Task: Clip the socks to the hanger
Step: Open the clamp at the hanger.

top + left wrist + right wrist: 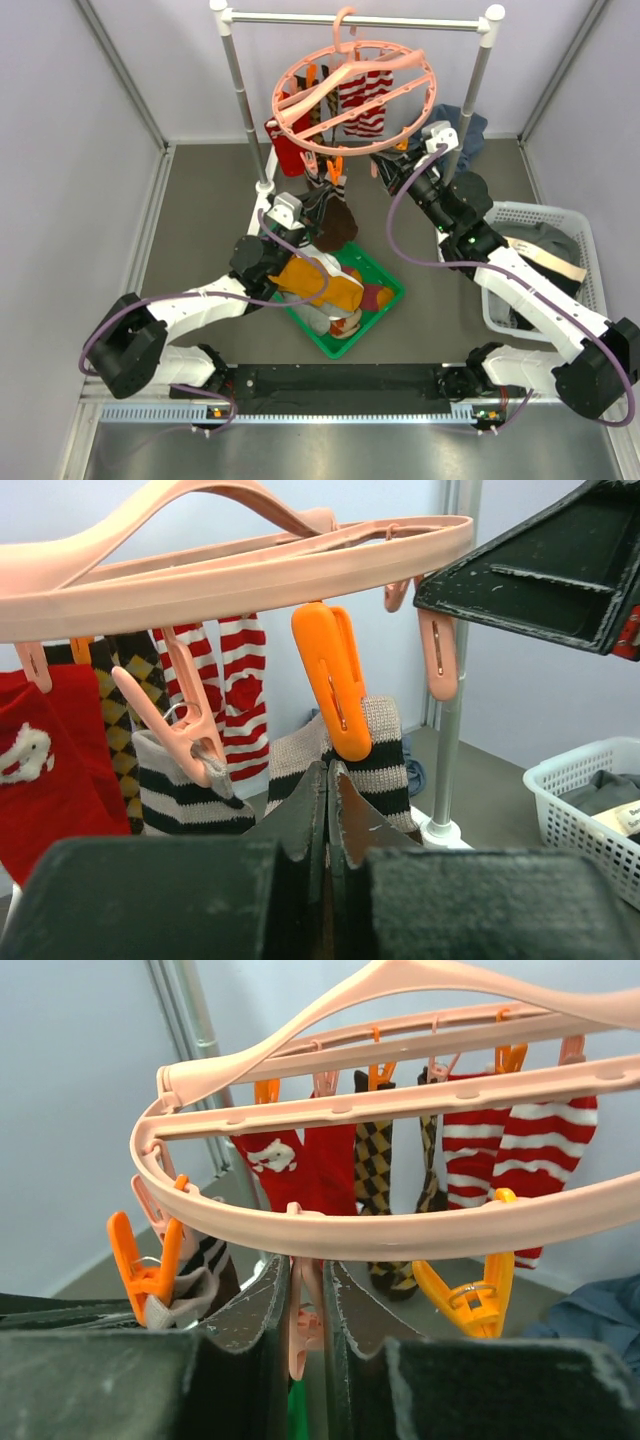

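Note:
The salmon-pink hanger [352,92] hangs from the rail with red, checked and red-and-white striped socks [362,100] clipped to it. My left gripper [318,190] is just below its near rim. It is shut on the beige-and-black striped cuff [385,748] of a dark brown sock [336,226]. An orange clip [334,680] bites that cuff right above my left gripper's [328,772] tips. My right gripper [384,165] is at the rim's near right. In the right wrist view it [307,1270] is shut on a pink clip [311,1332] under the hanger ring [400,1230].
A green tray [388,300] below holds a mustard sock [320,285] and others. A white basket [528,215] with garments stands at the right. The silver rail [355,18] and its posts [243,95] frame the hanger. A blue-grey cloth [470,130] lies behind.

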`<state>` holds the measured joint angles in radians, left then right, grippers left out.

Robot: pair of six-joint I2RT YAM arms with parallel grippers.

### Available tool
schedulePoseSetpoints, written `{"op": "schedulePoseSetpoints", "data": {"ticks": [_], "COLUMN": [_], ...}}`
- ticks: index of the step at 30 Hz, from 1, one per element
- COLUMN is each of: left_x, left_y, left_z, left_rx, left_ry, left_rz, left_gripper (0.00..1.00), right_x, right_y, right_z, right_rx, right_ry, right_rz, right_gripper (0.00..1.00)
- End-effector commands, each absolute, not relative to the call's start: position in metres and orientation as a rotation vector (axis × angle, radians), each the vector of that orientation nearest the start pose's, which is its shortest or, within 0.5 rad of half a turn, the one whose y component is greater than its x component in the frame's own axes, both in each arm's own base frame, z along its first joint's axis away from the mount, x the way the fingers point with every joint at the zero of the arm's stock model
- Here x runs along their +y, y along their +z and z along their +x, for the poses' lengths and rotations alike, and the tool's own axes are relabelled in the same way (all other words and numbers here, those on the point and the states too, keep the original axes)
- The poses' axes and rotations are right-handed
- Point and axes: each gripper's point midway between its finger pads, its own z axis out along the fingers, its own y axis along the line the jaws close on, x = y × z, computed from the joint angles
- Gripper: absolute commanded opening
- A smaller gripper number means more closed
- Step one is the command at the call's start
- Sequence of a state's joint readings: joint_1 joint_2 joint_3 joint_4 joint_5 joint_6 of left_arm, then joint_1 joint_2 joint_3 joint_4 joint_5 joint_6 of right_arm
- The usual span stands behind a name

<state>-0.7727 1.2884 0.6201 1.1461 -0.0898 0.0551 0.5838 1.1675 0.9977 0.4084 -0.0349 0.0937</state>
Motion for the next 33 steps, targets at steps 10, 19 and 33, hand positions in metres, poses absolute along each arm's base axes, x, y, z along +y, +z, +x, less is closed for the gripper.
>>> {"op": "schedulePoseSetpoints", "data": {"ticks": [10, 19, 33], "left_x": [-0.27, -0.21, -0.13], "left_y": [0.365, 0.349, 0.201], "left_z": [0.319, 0.328, 0.309], "left_rx": [1.017, 1.417, 1.908], "left_ry": [-0.585, -0.429, -0.12], "left_rz": [0.276, 0.003, -0.536], "left_gripper": [0.53, 0.96, 0.75], "right_x": [0.239, 0.237, 0.24], "right_y": [0.397, 0.389, 0.375], "right_z": [0.344, 0.347, 0.35], "right_rx": [1.374, 1.391, 1.426], "right_ry": [0.696, 0.669, 0.662], "right_rz": [-0.241, -0.251, -0.263], "right_gripper": [0.04, 0.04, 0.04]}}
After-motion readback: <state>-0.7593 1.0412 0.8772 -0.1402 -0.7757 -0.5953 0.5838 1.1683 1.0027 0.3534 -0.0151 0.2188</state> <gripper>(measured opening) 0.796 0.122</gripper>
